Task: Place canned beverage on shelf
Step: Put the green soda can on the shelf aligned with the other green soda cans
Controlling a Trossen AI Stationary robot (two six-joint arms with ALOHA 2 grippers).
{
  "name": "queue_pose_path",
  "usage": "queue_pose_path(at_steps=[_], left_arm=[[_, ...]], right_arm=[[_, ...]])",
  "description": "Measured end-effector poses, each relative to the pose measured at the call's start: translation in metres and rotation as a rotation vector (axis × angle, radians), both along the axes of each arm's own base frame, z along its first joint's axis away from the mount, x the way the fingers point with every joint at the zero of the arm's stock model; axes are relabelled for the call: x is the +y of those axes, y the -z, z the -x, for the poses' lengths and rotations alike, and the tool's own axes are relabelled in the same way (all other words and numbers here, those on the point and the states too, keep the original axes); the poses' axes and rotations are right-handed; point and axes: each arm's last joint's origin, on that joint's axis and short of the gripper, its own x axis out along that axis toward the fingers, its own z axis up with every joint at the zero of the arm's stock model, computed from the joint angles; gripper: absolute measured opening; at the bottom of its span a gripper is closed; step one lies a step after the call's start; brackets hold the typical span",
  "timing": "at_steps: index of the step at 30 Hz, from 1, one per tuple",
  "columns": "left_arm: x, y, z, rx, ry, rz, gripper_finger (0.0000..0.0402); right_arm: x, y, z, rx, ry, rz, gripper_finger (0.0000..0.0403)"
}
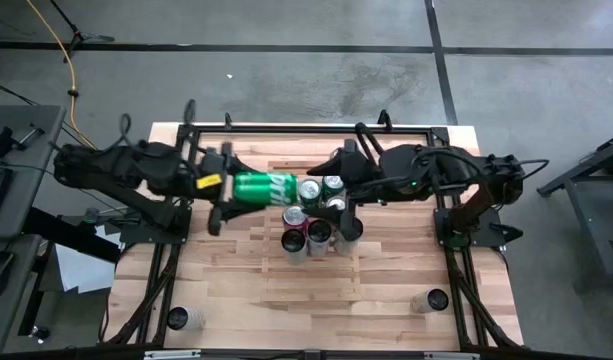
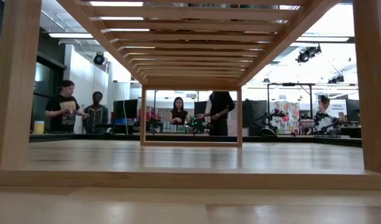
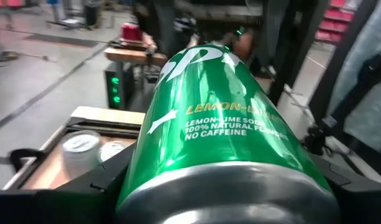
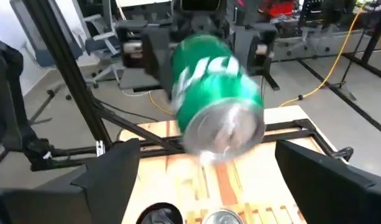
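A green lemon-lime soda can (image 1: 264,187) lies level in my left gripper (image 1: 226,190), which is shut on it above the slatted wooden shelf (image 1: 386,260), just left of a cluster of upright cans (image 1: 316,215) standing on the slats. The can fills the left wrist view (image 3: 221,124) and shows end-on in the right wrist view (image 4: 218,106). My right gripper (image 4: 209,186) is open and empty, above the cluster's right side, facing the green can. In the low view the shelf (image 2: 196,25) shows from below; no gripper is seen there. My left gripper pinches the green can's round side wall (image 3: 146,155) near its base end between its two fingers (image 3: 97,180). The fingers come level from the table's left and lie along the can. The can is held level and clear of the shelf, its free end toward the right arm.
Several upright cans stand close together on the shelf's middle. One lone can (image 1: 181,318) stands near the front left corner and another (image 1: 433,300) near the front right. Dark frame rails (image 1: 286,128) run along the table's edges. People stand in the room beyond (image 2: 178,115).
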Motion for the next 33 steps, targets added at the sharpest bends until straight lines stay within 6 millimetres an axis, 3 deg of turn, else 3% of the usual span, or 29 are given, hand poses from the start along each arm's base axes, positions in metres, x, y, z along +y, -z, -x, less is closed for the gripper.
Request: queue_pose_path(at_steps=[5,9,11,18,23,27,33], left_arm=[[0.011,-0.009,0.031,-0.025,-0.07,0.008,0.028],[0.017,-0.015,0.05,-0.095,-0.092,0.024,0.028],[0.018,-0.009,0.053,-0.118,-0.094,0.021,0.028],[0.015,0.04,0.043,-0.302,-0.094,0.087,0.028],[0.012,0.078,0.034,-0.588,-0.097,0.178,0.028],[0.014,0.098,0.035,-0.801,-0.131,0.253,0.028],[0.014,0.107,0.032,-0.891,-0.145,0.29,0.028]], right_arm=[[-0.004,-0.002,0.014,0.045,0.028,-0.006,0.034],[-0.006,0.011,0.019,0.171,0.072,-0.016,0.034],[-0.008,0.017,0.021,0.232,0.111,-0.014,0.034],[-0.009,0.034,0.014,0.339,0.209,0.029,0.0341],[-0.012,0.047,-0.011,0.353,0.217,0.032,0.0341],[-0.019,0.047,-0.04,0.224,0.168,0.012,0.0341],[-0.036,0.015,-0.065,-0.18,0.095,-0.101,0.0342]])
